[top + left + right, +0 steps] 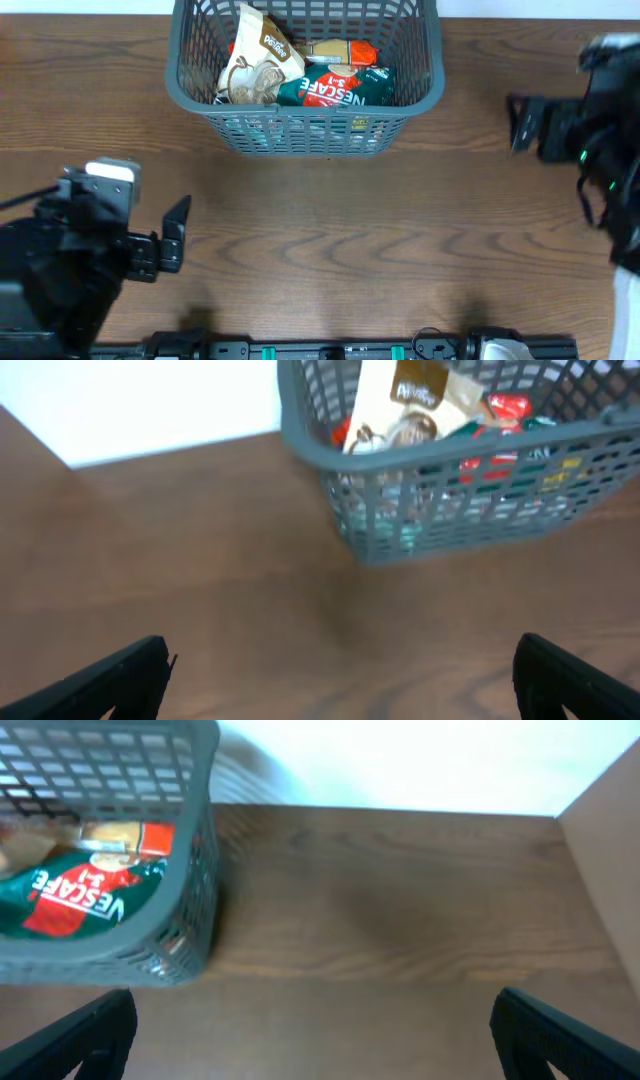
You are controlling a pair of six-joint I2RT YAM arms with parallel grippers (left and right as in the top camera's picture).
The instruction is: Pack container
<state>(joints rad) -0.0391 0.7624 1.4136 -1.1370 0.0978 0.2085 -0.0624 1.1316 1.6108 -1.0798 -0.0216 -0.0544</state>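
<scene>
Along the near edge of the table (350, 230) runs a dark rail (330, 350) with small green marks. Just beyond it, at the near left, the left gripper (175, 233) hangs over bare brown wood with its jaws spread wide and nothing between them. In its own wrist view the left gripper (340, 680) shows only two dark fingertips (120, 675) at the bottom corners, far apart, with wood grain between them.

Farther back on the right side, the right gripper (517, 122) also stands wide and empty, its jaws facing towards the middle of the table. Its wrist view gives the same picture: the right gripper (315, 1035) has one fingertip in each lower corner and bare table between.

The container (305, 125), a dark grey slatted basket with a thick rim, sits at the far edge of the table, a little left of centre, well apart from both grippers. The left wrist camera sees it ahead and to the right (450, 520); the right wrist camera sees one corner of it at the left (195, 870).

Inside it lie several food packets: a green and red Nescafe packet (335, 88) against the near wall, a white and brown pouch (258, 55) leaning at the left, and an orange-ended packet (345, 50) behind them. Beyond the table's far edge is a plain white surface (400, 760).
</scene>
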